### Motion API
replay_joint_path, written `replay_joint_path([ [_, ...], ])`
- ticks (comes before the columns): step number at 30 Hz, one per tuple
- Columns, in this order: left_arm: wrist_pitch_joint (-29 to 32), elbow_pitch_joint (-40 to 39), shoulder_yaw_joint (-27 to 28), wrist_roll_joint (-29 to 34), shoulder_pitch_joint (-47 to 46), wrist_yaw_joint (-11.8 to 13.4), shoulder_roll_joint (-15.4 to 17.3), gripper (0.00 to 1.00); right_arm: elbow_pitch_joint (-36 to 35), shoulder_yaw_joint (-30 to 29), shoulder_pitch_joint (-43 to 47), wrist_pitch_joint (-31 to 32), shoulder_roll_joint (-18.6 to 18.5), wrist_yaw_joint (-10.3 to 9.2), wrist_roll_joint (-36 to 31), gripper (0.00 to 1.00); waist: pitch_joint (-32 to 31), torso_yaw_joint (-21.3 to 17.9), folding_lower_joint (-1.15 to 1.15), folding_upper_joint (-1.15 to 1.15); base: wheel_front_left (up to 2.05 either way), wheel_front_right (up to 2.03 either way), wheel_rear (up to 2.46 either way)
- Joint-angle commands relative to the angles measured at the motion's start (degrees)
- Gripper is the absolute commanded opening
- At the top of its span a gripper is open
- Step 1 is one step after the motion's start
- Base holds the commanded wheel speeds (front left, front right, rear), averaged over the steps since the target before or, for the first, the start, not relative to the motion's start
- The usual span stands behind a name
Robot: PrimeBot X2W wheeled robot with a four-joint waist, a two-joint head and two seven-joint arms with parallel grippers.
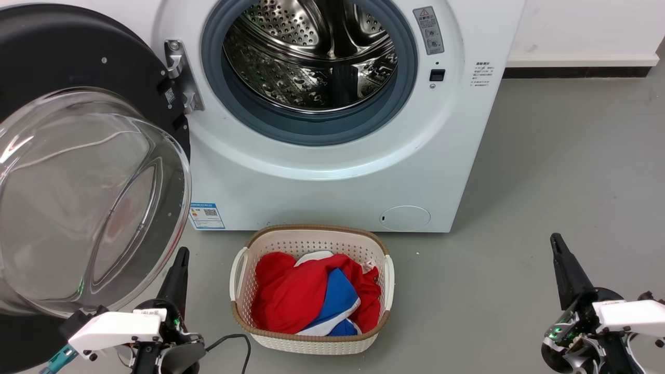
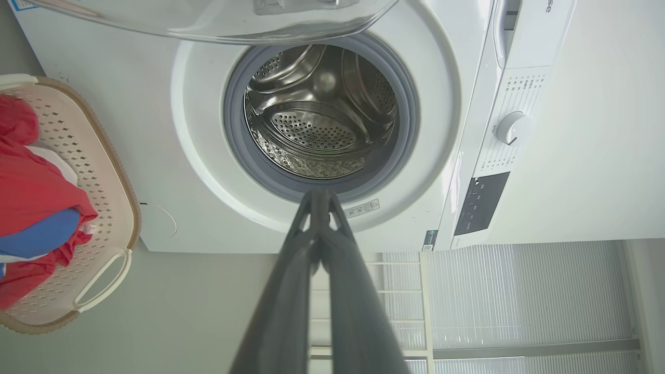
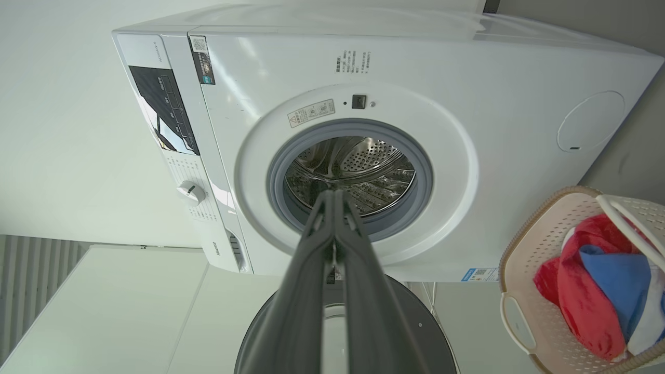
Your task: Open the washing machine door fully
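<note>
1. The washing machine door (image 1: 88, 197) stands swung wide open at the left of the washing machine (image 1: 322, 192)
2. Left gripper (image 1: 182, 253): fingers pressed together, holding nothing, low beside the door
3. Right gripper (image 1: 555, 240): fingers pressed together, holding nothing, well right of the laundry basket (image 1: 317, 228)

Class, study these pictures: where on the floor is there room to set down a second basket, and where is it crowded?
Free: the floor right of the washing machine and the laundry basket, up to the right gripper. Crowded: the left, where the washing machine door overhangs and the left gripper sits beside the basket. A thin strip separates basket from machine.
</note>
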Motion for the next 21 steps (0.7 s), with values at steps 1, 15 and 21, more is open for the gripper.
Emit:
replay_joint_path([
  [1,0.2,0.1,0.5,-0.9,-0.6,-0.5,-0.1,0.0,0.2,-0.1,-0.9,0.2,0.2,0.0,1.1,0.0,0.0,0.0,0.0,0.0,0.0,0.0,0.0],
  [15,0.7,0.2,1.1,-2.2,-0.6,-0.9,-0.5,0.0,0.5,-0.2,-0.9,0.5,0.2,0.0,2.8,0.0,-0.1,0.2,0.0,0.0,0.0,0.0,0.0],
  [21,0.8,0.2,1.2,-2.1,-0.6,-0.9,-0.6,0.0,0.5,-0.2,-0.9,0.4,0.2,0.0,2.8,0.0,-0.1,0.2,0.0,0.0,0.0,0.0,0.0],
])
